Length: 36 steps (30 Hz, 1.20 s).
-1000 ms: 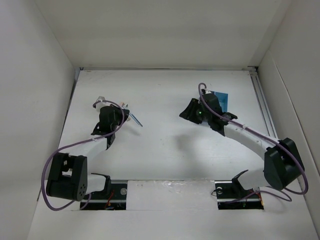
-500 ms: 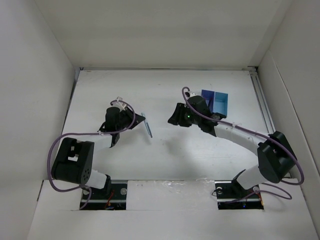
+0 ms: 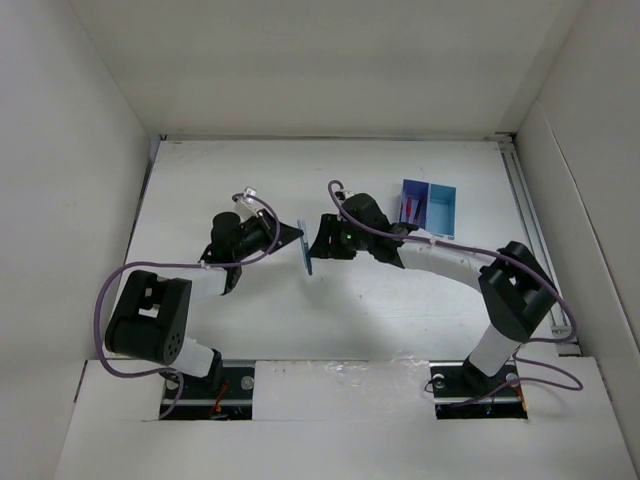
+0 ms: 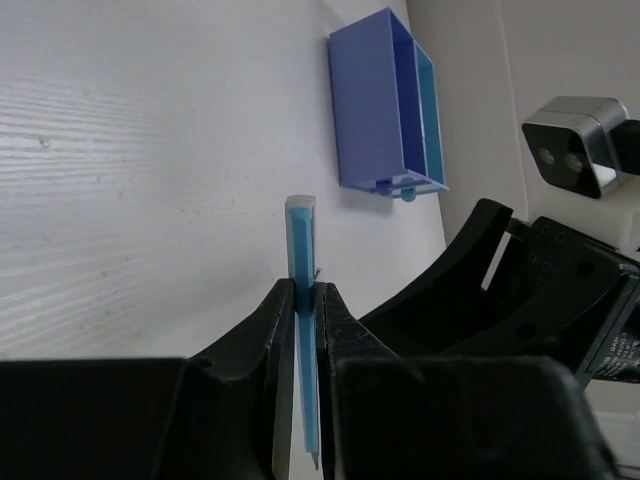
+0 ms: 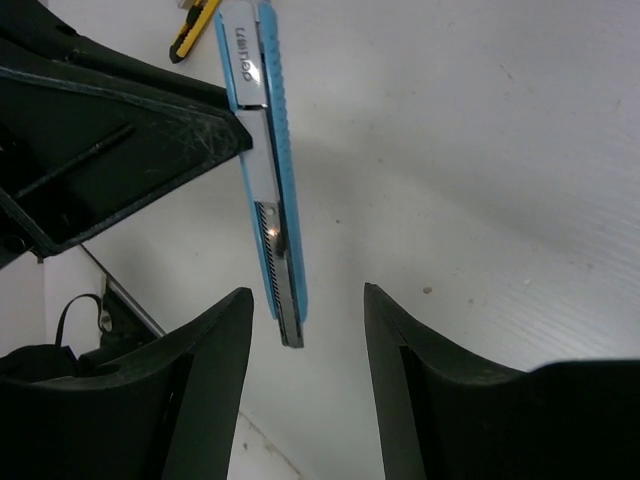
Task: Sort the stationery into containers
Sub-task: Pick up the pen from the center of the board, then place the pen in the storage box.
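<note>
My left gripper (image 3: 296, 239) is shut on a thin light-blue utility knife (image 3: 305, 250) and holds it above the table's middle. In the left wrist view the knife (image 4: 301, 240) stands edge-on between the closed fingers (image 4: 280, 330). My right gripper (image 3: 322, 238) is open and faces the knife from the right. In the right wrist view the knife (image 5: 268, 170) hangs just beyond the open gripper (image 5: 305, 300), nearer its left finger and touching neither. The joined dark-blue and cyan trays (image 3: 427, 207) sit at the back right, with red pens (image 3: 411, 208) in the dark-blue one. The trays (image 4: 385, 100) also show in the left wrist view.
A small yellow and black item (image 5: 192, 18) lies on the table behind the left gripper. White walls enclose the table on the left, back and right. Purple cables loop over both arms.
My left gripper has carried the blue knife to the right, toward the table's middle. My right gripper has moved left, away from the trays, and now faces the knife.
</note>
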### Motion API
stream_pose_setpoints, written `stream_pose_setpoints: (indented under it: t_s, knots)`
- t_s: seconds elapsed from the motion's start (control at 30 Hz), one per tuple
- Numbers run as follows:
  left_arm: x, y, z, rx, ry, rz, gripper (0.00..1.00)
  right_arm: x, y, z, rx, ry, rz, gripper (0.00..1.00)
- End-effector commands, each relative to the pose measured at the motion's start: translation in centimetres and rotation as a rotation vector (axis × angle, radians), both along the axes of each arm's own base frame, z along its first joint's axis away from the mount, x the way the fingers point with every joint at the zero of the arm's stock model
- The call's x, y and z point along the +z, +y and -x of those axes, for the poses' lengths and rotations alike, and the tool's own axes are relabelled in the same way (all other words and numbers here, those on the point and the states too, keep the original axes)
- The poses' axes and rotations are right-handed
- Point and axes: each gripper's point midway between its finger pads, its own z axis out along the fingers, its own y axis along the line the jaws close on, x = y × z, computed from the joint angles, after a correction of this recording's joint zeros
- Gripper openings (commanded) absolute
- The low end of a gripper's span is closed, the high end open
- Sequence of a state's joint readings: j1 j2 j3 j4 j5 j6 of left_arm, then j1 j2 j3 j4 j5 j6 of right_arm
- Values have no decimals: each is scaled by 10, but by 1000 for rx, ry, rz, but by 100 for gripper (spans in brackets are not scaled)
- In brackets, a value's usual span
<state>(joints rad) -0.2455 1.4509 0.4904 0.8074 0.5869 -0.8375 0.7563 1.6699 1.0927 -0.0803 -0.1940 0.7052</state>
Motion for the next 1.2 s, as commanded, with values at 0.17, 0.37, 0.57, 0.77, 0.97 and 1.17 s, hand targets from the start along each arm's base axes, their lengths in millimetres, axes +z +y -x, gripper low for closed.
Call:
stream_pose_setpoints:
  t_s: [0.17,0.37,0.57,0.77,0.97,1.17]
  knots:
    - [17,-15,7,-117,-93,63,0,34,39,-12,45,-61,-99,53]
    - [18,-17,11,-137,-102,70,0,25,43,-20,11,-36,-91,42]
    - [22,-15,14,-128,-104,68,0,18,48,-24,6,-22,-87,25]
    - [27,-11,16,-108,-109,45,10,21,43,-24,-17,-26,-85,0]
    - [51,0,16,-49,-201,-9,44,41,21,-35,-73,-54,-113,0]
    - [74,20,20,55,-286,-78,57,58,-28,-58,-197,-80,-103,0]
